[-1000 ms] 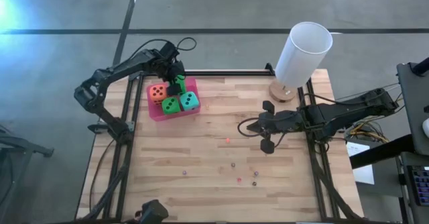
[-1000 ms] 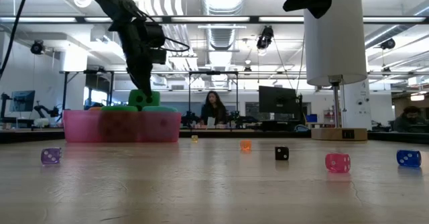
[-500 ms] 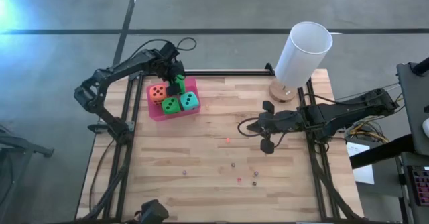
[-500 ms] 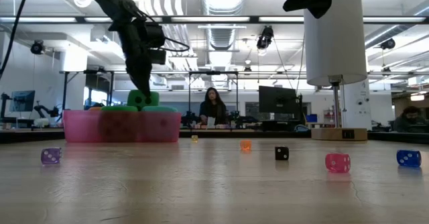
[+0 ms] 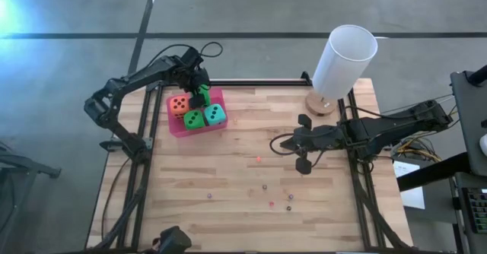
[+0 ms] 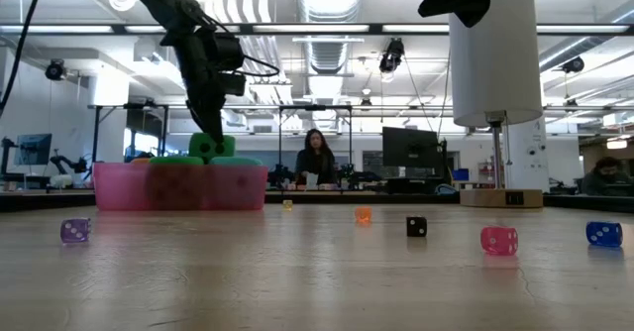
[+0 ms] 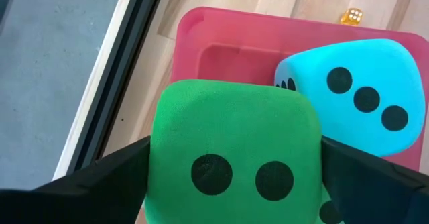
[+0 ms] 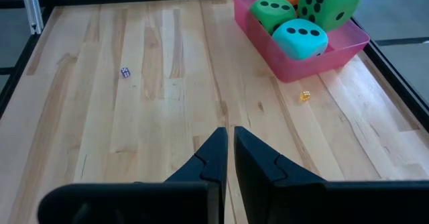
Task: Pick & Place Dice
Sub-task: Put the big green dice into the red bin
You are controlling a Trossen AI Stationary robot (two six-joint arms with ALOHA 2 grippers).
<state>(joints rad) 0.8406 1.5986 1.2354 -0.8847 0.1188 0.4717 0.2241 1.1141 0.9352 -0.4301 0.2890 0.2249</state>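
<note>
— Which way does the green die face?

— It's a cube, so no long axis; its two-pip face looks toward the left wrist camera. It sits between the spread fingers of the left claw, over the pink tray. Whether they press it, I can't tell.

— And the others?

— Orange die, second green die and teal die lie in the tray, soft, rounded, fabric-like. The right claw is clenched, empty, above the wooden worktop.
</note>
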